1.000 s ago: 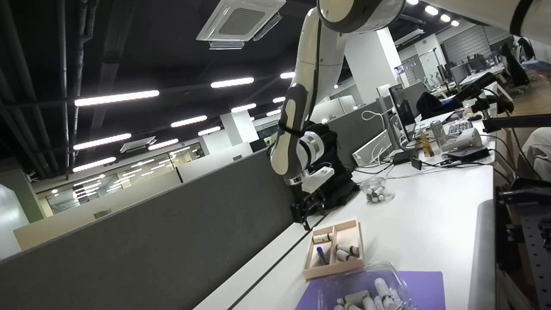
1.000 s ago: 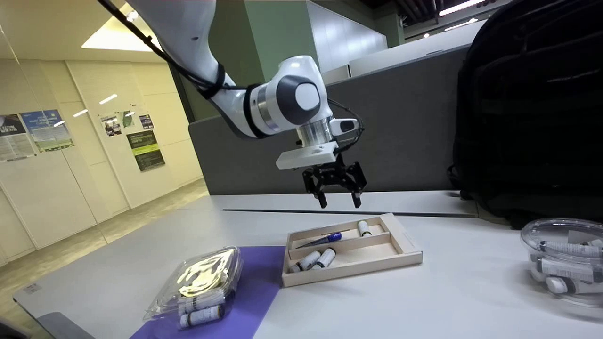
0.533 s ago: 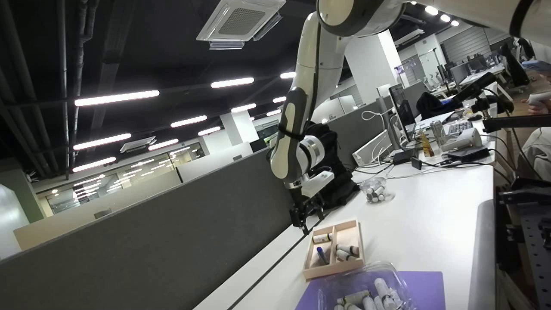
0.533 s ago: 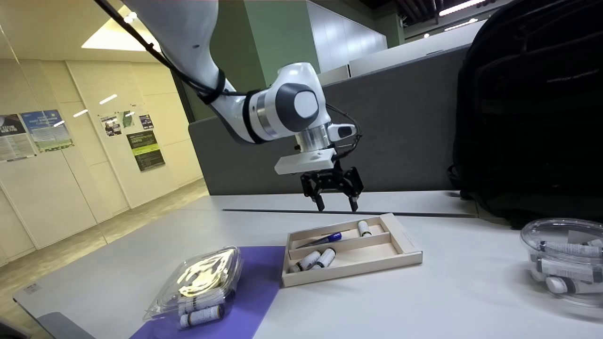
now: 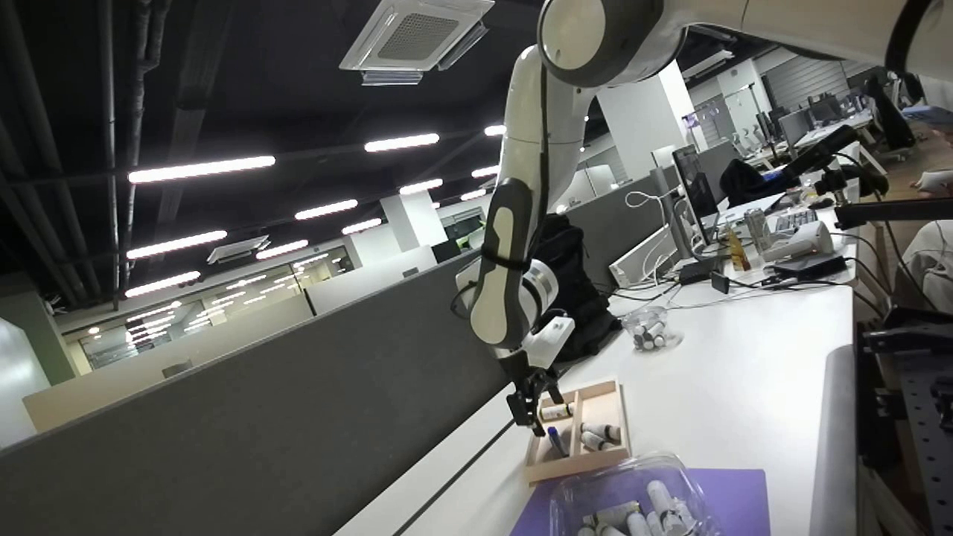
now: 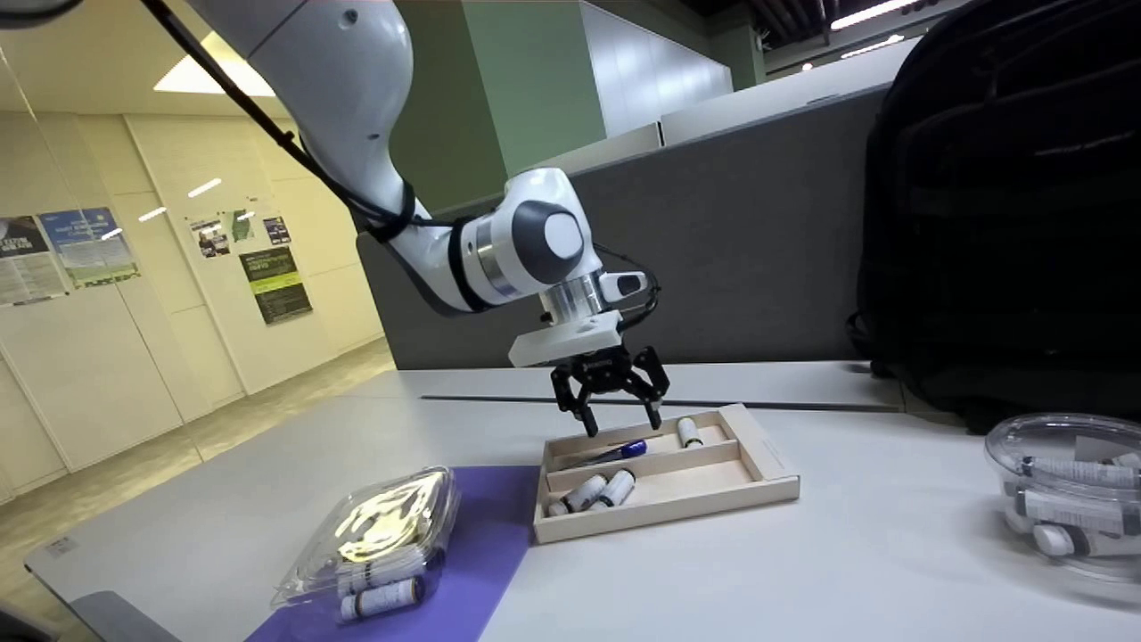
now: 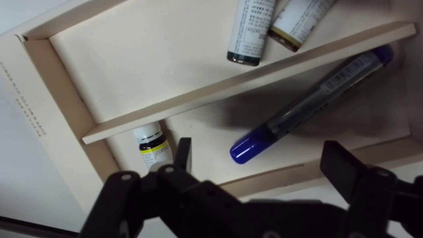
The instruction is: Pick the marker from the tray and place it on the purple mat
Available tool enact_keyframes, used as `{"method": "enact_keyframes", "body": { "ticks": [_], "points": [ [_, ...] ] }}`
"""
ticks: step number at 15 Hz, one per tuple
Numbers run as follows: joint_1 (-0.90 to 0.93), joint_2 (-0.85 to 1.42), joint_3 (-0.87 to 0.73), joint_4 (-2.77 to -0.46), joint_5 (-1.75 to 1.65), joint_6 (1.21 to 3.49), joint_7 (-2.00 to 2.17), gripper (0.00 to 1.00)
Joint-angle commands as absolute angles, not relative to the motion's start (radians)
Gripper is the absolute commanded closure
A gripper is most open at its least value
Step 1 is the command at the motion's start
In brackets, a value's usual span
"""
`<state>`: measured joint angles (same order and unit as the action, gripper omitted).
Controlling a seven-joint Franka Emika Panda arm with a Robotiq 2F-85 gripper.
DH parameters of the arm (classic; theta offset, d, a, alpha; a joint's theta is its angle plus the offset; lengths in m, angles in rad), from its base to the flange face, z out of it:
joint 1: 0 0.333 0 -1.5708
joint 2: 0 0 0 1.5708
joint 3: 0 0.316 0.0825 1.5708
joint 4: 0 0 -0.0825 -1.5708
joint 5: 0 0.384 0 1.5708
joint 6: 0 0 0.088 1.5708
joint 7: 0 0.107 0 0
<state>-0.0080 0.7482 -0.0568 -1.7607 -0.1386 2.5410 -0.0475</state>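
On the white tabletop (image 6: 758, 571) the purple mat (image 6: 490, 526) waits just beside the wooden tray (image 6: 664, 517). The step in hand looks to be lining up the pick. A clear container (image 6: 383, 526) takes up part of the mat; the strip between it and the tray should suit you for the later placing.

Your pincer (image 6: 622, 424) hangs above the tray's edge, released, its fingers (image 7: 182, 153) spread with nothing held between them. Before you lower it, bring it in over the compartment, short of the divider (image 7: 248, 80), and turn the wrist so that you will squeeze across the barrel of the marker (image 7: 315, 100); as it stands, the pincer would pinch more along its length. Come down slowly: the white-capped vial (image 7: 153, 145) sits near one finger and could be nudged.

As for your target, the marker lies untouched in the tray, in the same compartment as that vial, below the fingers and, in the wrist view, ahead of them. It slants, its blue cap (image 7: 253, 144) toward the gap between the fingers and its other end up near the divider; contact there is hard to tell.
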Motion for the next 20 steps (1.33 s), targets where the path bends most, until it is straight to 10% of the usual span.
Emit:
{"method": "enact_keyframes", "body": {
  "ticks": [1, 15, 16, 20],
  "points": [
    [0.004, 0.79, -0.06, -1.708, -0.169, 2.538, -0.081, 0.0],
    [-0.114, 0.799, 0.059, -1.737, -0.094, 2.567, -0.314, 0.02],
    [-0.117, 0.802, 0.059, -1.736, -0.092, 2.57, -0.315, 0.27],
    [-0.121, 0.808, 0.058, -1.731, -0.083, 2.57, -0.311, 0.45]
  ]
}}
